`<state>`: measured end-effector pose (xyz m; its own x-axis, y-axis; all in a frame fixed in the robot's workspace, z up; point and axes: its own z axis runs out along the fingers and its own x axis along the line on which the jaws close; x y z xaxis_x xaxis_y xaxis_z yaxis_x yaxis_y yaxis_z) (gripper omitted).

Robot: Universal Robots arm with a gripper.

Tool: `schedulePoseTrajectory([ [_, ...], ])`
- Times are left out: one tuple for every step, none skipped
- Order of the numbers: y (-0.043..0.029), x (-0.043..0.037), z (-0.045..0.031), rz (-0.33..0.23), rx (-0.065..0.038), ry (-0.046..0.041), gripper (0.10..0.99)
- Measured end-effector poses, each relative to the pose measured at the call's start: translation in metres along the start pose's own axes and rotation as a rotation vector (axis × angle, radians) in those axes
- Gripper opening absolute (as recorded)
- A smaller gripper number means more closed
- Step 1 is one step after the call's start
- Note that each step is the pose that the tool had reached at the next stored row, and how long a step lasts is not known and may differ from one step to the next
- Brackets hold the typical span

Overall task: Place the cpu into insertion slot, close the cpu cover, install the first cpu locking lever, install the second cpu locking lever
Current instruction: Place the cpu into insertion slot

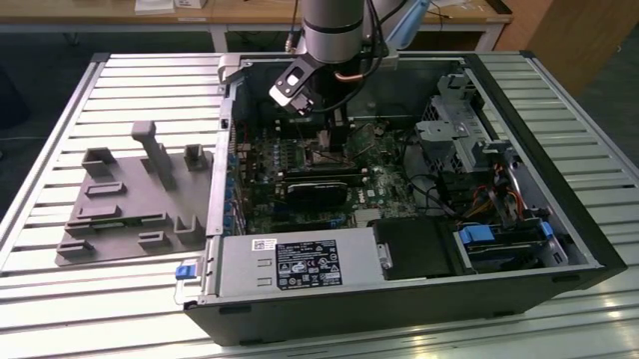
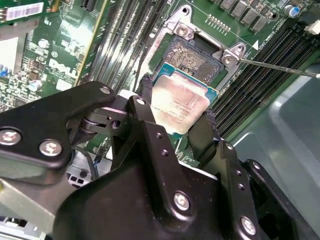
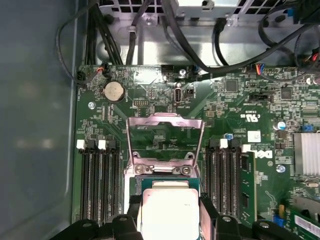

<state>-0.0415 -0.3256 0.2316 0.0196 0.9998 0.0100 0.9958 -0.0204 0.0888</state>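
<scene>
In the exterior view you've got one arm (image 1: 334,34) reaching down into one open computer case (image 1: 569,254), which lies on a slatted metal table (image 1: 130,75). One grey fixture plate (image 1: 120,217) sits on the table at the exterior view's left of the case. A labelled power supply (image 1: 299,265) takes the case's near side, and a wooden desk (image 1: 250,15) runs along the room behind. Over to the second wrist view: your gripper (image 2: 177,102) is clamped on the one cpu (image 2: 182,107), with a black finger (image 2: 145,92) on each of two opposite edges and the silver top facing the camera. The chip hangs just beside the one insertion slot (image 2: 192,55), whose dark centre lies bare. One thin lever rod (image 2: 275,66) juts from the socket's corner across the long memory slots (image 2: 255,87). Now the first wrist view: the gripper (image 3: 170,210) grips the cpu (image 3: 167,215) on the green circuit board (image 3: 240,95) side of things, and the one cpu cover (image 3: 165,120) stands raised just beyond it. Memory slots (image 3: 100,180) flank both sides, and there's one coin battery (image 3: 113,91). Black cables (image 3: 150,30) cross past the board's edge.
</scene>
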Motion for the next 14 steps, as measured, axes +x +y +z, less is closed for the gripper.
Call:
schedulePoseTrajectory([
  [-0.0004, 0.0007, 0.0012, 0.0, 0.0, 0.0, 0.541],
  [-0.0008, 0.0012, 0.0024, 0.0, -0.001, -0.0002, 0.541],
  [-0.0012, 0.0017, 0.0037, 0.0, -0.001, -0.0003, 0.541],
  [-0.0015, 0.002, 0.005, 0.0, -0.001, -0.0004, 0.541],
  [-0.0018, 0.0021, 0.0063, -0.001, -0.001, -0.0005, 0.541],
  [-0.0019, 0.0021, 0.0074, -0.001, -0.001, -0.0004, 0.541],
  [-0.0021, 0.0021, 0.0084, -0.002, -0.001, -0.0003, 0.541],
  [-0.0024, 0.0021, 0.0092, -0.003, -0.001, -0.0003, 0.541],
  [-0.0027, 0.0021, 0.0098, -0.004, -0.001, -0.0005, 0.541],
  [-0.0033, 0.0021, 0.0103, -0.004, -0.001, -0.0008, 0.541],
  [-0.0042, 0.002, 0.0108, -0.004, -0.001, -0.0014, 0.541],
  [-0.0052, 0.002, 0.0112, -0.004, -0.001, -0.0019, 0.541],
  [-0.0061, 0.002, 0.0118, -0.004, -0.001, -0.0023, 0.541],
  [-0.0066, 0.002, 0.0127, -0.004, -0.001, -0.0027, 0.541],
])
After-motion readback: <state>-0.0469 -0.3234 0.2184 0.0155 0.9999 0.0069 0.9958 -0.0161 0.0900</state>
